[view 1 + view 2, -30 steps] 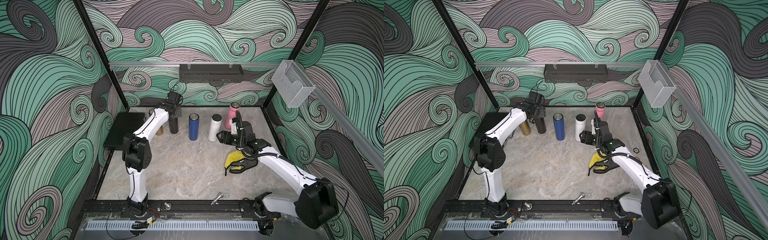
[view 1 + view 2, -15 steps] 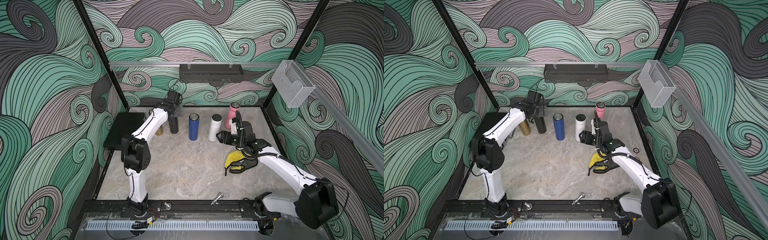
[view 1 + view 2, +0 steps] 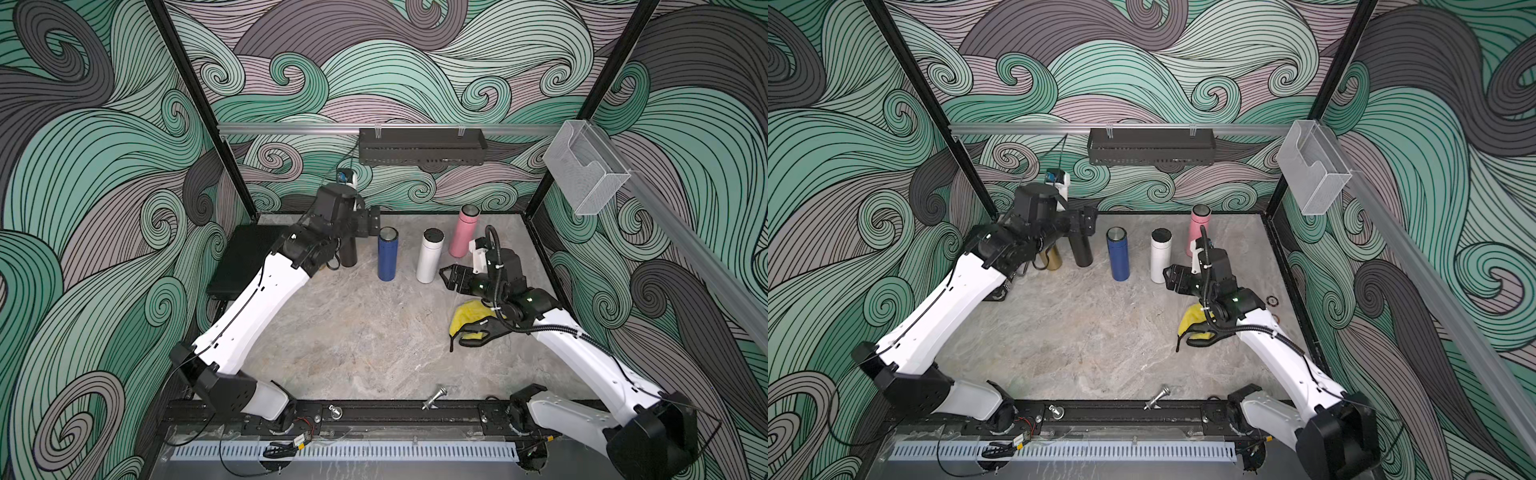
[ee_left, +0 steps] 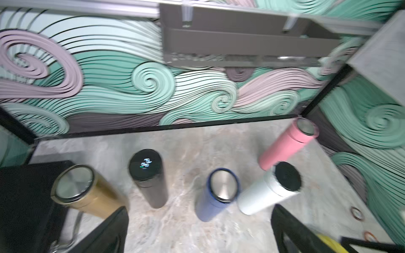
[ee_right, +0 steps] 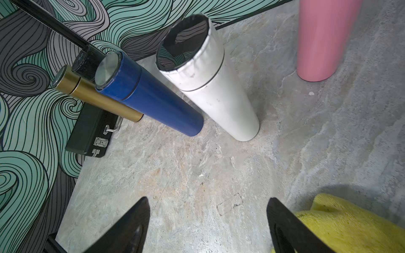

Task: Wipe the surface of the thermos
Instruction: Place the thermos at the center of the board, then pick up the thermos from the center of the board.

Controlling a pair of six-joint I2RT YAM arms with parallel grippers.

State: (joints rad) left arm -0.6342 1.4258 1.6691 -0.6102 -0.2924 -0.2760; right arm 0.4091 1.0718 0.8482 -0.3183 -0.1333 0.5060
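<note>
Left gripper (image 3: 368, 224) spread as wide as it goes and empty, raised near the back wall. In both top views it overlaps the top of the matte black cylindrical thermos (image 3: 348, 253); in the left wrist view it is clear of that thermos, whose lid and small lit display are uncovered. All five flasks upright on the grey marbled tabletop (image 3: 353, 332), in a loose row along the back. Gold metallic thermos (image 3: 1052, 259) at the left end, just beside the flat black latched case (image 3: 241, 257). Next the black one, then the dark blue cylindrical thermos with a steel lid (image 3: 387, 257), then the white thermos with a black lid (image 3: 429, 262). Pink thermos (image 3: 463, 232) further back, toward the right wall. Right gripper (image 3: 451, 279) also parted wide, nothing between its fingers, low over the tabletop just in front of the white flask and apart from it. Crumpled yellow cloth (image 3: 467, 316) lying on the tabletop beneath the right wrist. Seen close beside one finger in the right wrist view; contact there impossible to tell.
</note>
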